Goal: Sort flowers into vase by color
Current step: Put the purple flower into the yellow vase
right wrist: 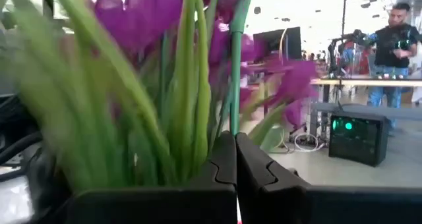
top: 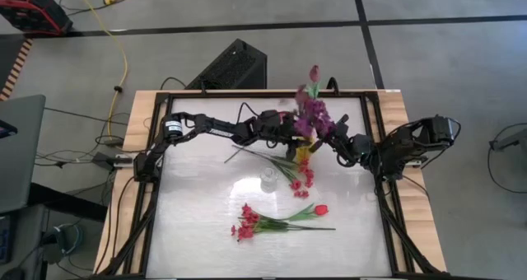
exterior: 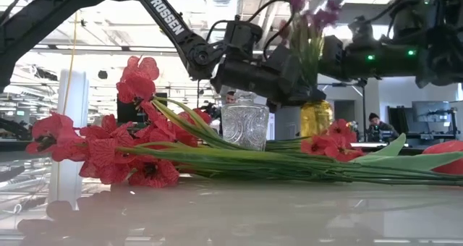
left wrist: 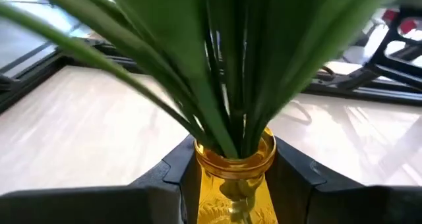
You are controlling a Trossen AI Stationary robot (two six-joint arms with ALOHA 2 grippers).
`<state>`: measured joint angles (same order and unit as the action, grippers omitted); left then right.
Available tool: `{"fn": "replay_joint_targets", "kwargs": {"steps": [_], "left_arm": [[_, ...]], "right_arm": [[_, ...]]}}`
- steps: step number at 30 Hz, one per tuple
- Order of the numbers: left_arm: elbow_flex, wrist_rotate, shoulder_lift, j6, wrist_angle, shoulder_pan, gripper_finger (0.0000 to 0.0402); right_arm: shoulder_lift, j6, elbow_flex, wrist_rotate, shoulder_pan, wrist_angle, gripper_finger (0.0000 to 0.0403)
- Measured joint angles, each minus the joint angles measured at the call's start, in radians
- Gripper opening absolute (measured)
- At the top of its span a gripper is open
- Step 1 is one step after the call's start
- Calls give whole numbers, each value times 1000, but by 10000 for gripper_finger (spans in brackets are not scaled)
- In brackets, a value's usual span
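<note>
A yellow glass vase (left wrist: 234, 178) stands at the middle of the table and holds purple flowers (top: 313, 111) with green stalks. My left gripper (top: 298, 142) reaches it from the table's left and is shut on it. My right gripper (right wrist: 235, 141) comes from the right and is shut on one purple flower's green stem. A clear glass vase (top: 268, 179) stands nearer the front. Red flowers (top: 300, 177) lie flat on the table beside it, and more red flowers (top: 247, 222) and a red tulip (top: 321, 208) lie nearer the front edge. My left gripper pinches the yellow vase's neck (left wrist: 206, 163), just under the rim, with one finger (left wrist: 173, 178) on each side. The fingers come in roughly level from the table's left. The vase stands upright; its foot is out of the wrist view. My right gripper pinches a thin green stem (right wrist: 235, 85) of a purple flower between its two fingertips. The stem rises upright out of the seam between the fingers. The stem's lower part is hidden behind the fingers.
Cables and a black frame (top: 375, 123) run along the table's edges. A black box (top: 235, 66) sits beyond the far edge. A person (right wrist: 395, 46) stands in the room behind. Bare tabletop lies at the near left (top: 193, 231).
</note>
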<state>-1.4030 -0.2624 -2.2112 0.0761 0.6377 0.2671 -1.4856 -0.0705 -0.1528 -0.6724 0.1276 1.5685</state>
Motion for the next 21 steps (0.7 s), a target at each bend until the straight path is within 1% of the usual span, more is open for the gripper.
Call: {"fn": "replay_joint_targets", "kwargs": {"steps": [5, 11, 16, 21], "left_arm": [[0, -48, 7, 12, 22, 13, 116], [0, -93, 16, -29, 22, 13, 116], [0, -90, 40, -50, 9, 16, 116], [0, -49, 96, -121, -74, 21, 116]], "right_arm": [[1, 20, 5, 3, -13, 1, 16], [1, 19, -1, 10, -52, 1, 16], [1, 9, -2, -11, -83, 3, 16], [1, 9, -2, -35, -96, -10, 16]]}}
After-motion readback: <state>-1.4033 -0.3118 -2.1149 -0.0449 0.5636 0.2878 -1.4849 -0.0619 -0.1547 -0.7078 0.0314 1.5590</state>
